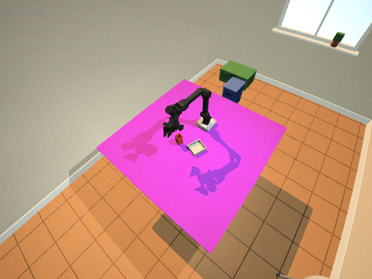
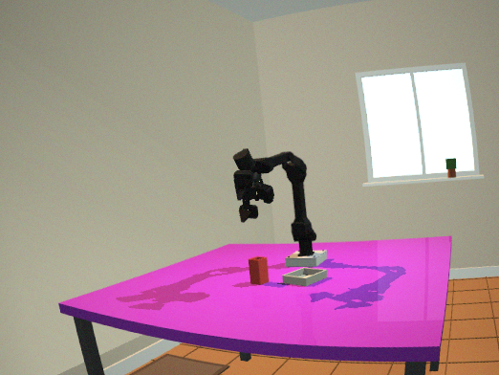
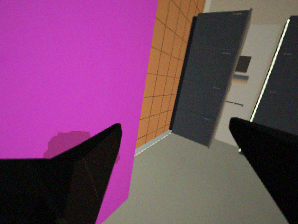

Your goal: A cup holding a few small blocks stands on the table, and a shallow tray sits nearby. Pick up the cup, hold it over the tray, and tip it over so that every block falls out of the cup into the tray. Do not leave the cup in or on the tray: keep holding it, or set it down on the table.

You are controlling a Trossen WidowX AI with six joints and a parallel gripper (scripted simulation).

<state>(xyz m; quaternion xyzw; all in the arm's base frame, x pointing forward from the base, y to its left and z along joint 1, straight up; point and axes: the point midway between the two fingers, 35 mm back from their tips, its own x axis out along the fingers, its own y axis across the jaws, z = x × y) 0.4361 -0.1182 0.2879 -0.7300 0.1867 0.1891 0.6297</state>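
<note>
The red-orange cup [image 1: 179, 139] [image 2: 258, 271] stands upright on the magenta table [image 1: 228, 213] [image 2: 239, 316]. Its opening looks dark and no blocks can be made out inside. The shallow pale tray [image 1: 200, 151] [image 2: 295, 280] lies beside it, to its right in the top and exterior views, with a small gap between them. My gripper [image 1: 174, 132] [image 2: 257, 209] [image 3: 174, 125] is open and empty, high above the table, up and a little left of the cup in the top and exterior views. The wrist view shows neither cup nor tray.
The white arm base [image 1: 202, 125] [image 2: 306, 260] stands behind the tray. The wrist view shows the table edge, the tiled floor [image 3: 162, 60] and a dark cabinet [image 3: 202, 75] beyond. Arm shadows fall on both sides of the cup and tray.
</note>
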